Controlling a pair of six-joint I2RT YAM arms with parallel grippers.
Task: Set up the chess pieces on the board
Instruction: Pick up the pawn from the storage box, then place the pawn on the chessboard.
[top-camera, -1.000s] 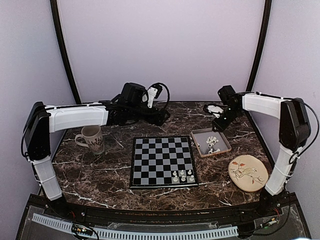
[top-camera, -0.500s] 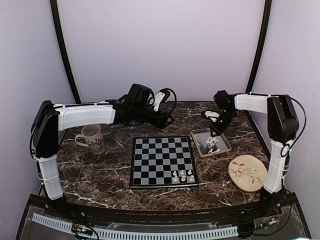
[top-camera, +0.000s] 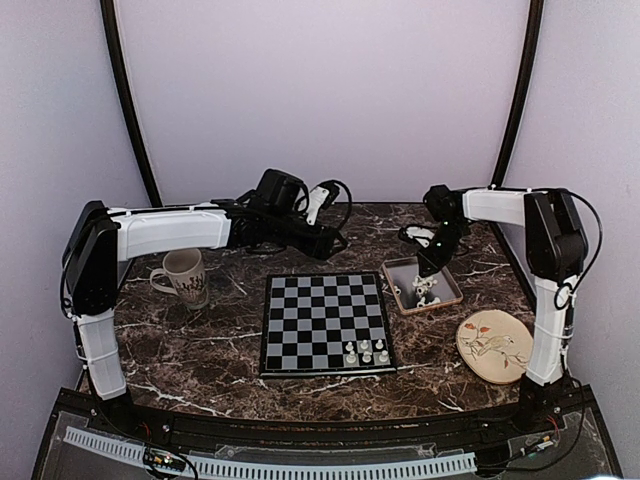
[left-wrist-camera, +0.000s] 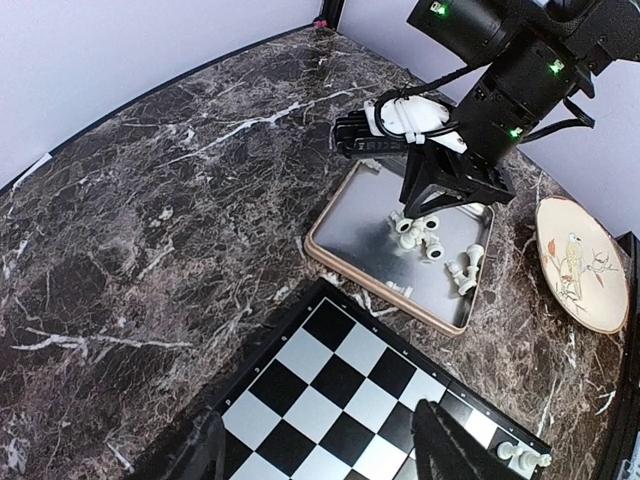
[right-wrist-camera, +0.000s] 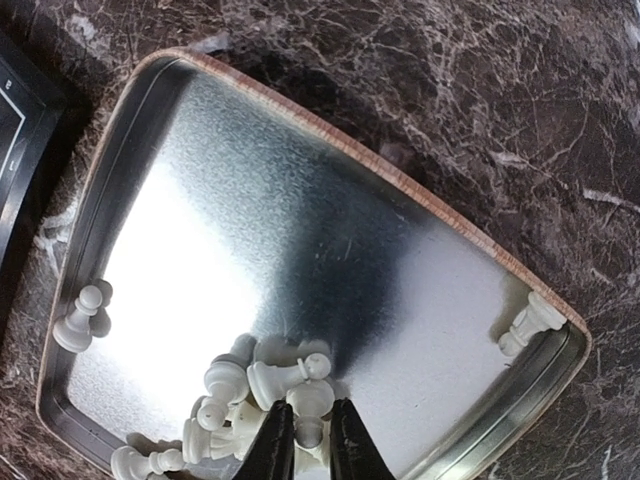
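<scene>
The worktop (top-camera: 200, 340) is dark brown marble, glossy and veined white. On it lies the flat chessboard (top-camera: 315, 320), black and pale grey squares inside a thin black rim. A few tiny cream chess pieces (top-camera: 365, 350) stand in its near right corner.

Just right of the board's far corner sits a rounded rectangular tray (right-wrist-camera: 300, 230) with a brushed metal floor and a wood-coloured rim. It holds the other pieces: a tumbled cluster (right-wrist-camera: 280, 380) at one end, one pawn (right-wrist-camera: 78, 320) against a side wall, and one piece (right-wrist-camera: 528, 322) lying in a corner.

The right tool (right-wrist-camera: 310, 410) reaches down into the cluster. Its dark fingers (right-wrist-camera: 275, 440) are drawn close on either side of one piece, but I cannot tell whether they grip it. The left tool (left-wrist-camera: 320, 425) hangs over the board's far edge, spread wide with nothing between its fingers.

A round cream plate (top-camera: 493, 345) with a bird drawing lies near the right arm. A cream mug (top-camera: 183, 277) stands left of the board.
</scene>
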